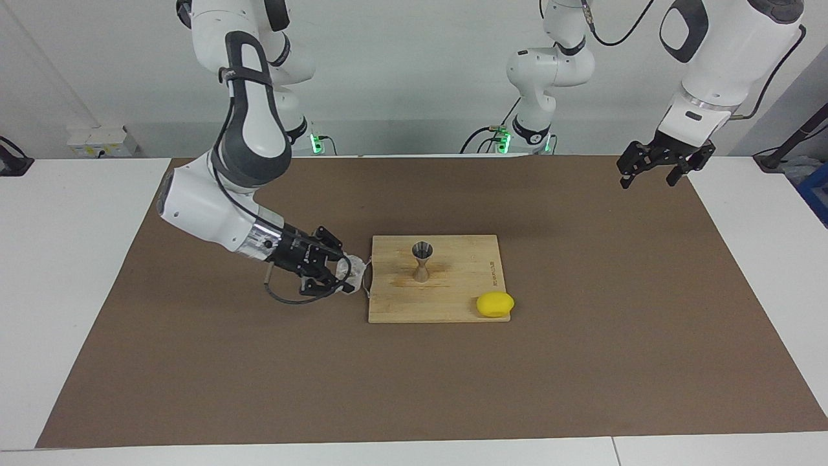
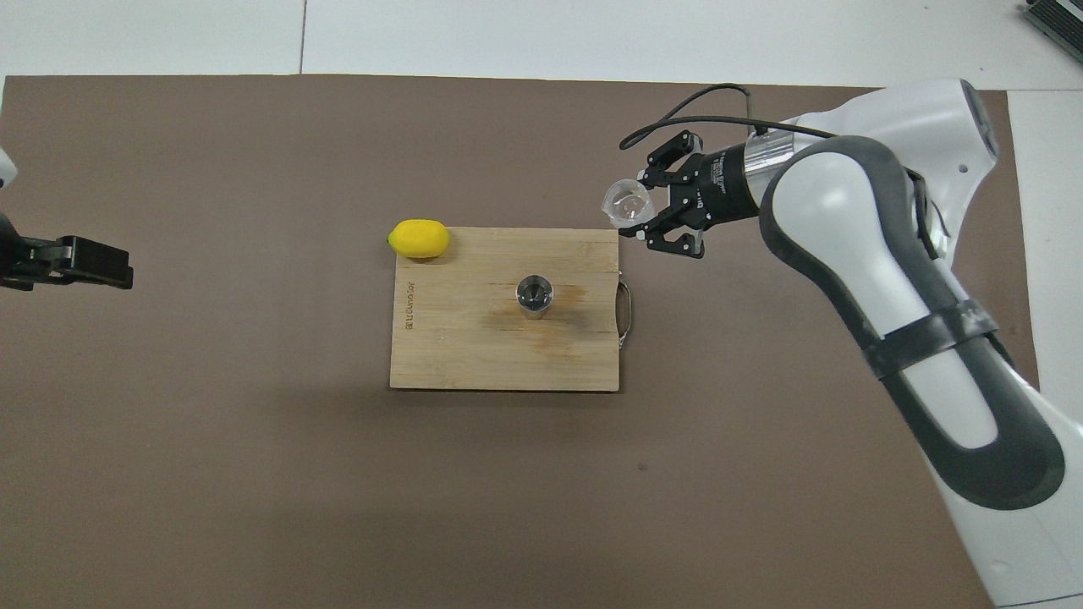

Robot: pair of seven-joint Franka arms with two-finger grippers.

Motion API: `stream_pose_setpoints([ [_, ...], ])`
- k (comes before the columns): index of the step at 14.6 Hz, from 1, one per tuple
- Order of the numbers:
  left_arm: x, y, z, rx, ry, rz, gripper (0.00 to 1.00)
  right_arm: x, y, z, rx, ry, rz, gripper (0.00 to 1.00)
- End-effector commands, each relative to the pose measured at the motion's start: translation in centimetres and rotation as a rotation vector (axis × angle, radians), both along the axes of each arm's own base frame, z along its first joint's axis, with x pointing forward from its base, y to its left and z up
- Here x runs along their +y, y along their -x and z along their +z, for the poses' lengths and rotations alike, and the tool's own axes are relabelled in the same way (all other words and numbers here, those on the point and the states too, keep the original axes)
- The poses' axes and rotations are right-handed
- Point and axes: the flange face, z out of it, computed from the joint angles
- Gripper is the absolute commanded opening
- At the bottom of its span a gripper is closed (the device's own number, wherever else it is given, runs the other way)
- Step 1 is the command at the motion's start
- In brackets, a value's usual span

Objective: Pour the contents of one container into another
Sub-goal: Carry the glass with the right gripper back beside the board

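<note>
The small clear glass cup (image 1: 353, 269) (image 2: 627, 203) sits between the fingertips of my right gripper (image 1: 346, 276) (image 2: 636, 211), which is shut on it. The cup is raised over the brown mat, just off the wooden board's (image 1: 466, 259) (image 2: 457, 347) end with the wire handle, mouth roughly upward. The silver hourglass jigger (image 1: 422, 259) (image 2: 535, 295) stands upright on the board, apart from the cup. My left gripper (image 1: 650, 173) (image 2: 101, 262) waits open, raised over the mat's edge at the left arm's end.
A yellow lemon (image 1: 495, 303) (image 2: 418, 238) rests at the board's corner farther from the robots, toward the left arm's end. A thin wire handle (image 2: 624, 313) sticks out of the board's other end. The brown mat (image 1: 582, 362) covers most of the white table.
</note>
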Motion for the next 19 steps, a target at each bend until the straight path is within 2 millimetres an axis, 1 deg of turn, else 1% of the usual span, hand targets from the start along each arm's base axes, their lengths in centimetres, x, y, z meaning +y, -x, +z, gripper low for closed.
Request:
stream_pose_setpoints([
  [1, 0.1, 0.6, 0.5, 0.004, -0.017, 0.01, 1.0, -3.5, 1.5, -0.4, -0.048, -0.081, 0.004, 0.0],
  [2, 0.1, 0.5, 0.5, 0.003, -0.017, 0.01, 1.0, -4.8, 1.6, -1.0, -0.05, -0.111, 0.008, 0.0],
  [3, 0.1, 0.5, 0.5, 0.003, -0.017, 0.01, 1.0, -5.7, 1.9, -1.9, -0.056, -0.151, 0.017, 0.0],
  [5, 0.1, 0.4, 0.5, -0.005, -0.016, 0.01, 1.0, -7.5, 2.3, -4.7, -0.087, -0.199, 0.076, 0.0],
  [7, 0.2, 0.3, 0.4, -0.004, -0.019, 0.025, 1.0, -8.9, 2.5, -6.8, -0.084, -0.225, 0.107, 0.0],
  [9, 0.2, 0.0, 0.5, -0.027, -0.018, 0.03, 1.0, -10.0, 2.6, -8.7, -0.085, -0.243, 0.114, 0.0],
  [12, 0.3, -0.4, 0.5, -0.05, -0.017, 0.031, 1.0, -13.0, 2.7, -11.1, -0.073, -0.25, 0.079, 0.0],
  [14, 0.4, -0.8, 0.1, -0.053, -0.017, 0.032, 1.0, -13.9, 2.9, -12.3, -0.076, -0.252, 0.07, 0.0],
  [16, 0.3, -0.8, -0.1, -0.044, -0.019, 0.031, 1.0, -15.3, 3.1, -13.9, -0.063, -0.253, 0.049, 0.0],
  [18, 0.3, -0.6, -0.1, -0.033, -0.019, 0.031, 1.0, -16.3, 3.2, -14.5, -0.057, -0.269, 0.017, 0.0],
  [19, 0.3, -0.6, -0.1, -0.032, -0.021, 0.031, 1.0, -16.3, 3.4, -14.8, -0.053, -0.287, -0.002, 0.0],
])
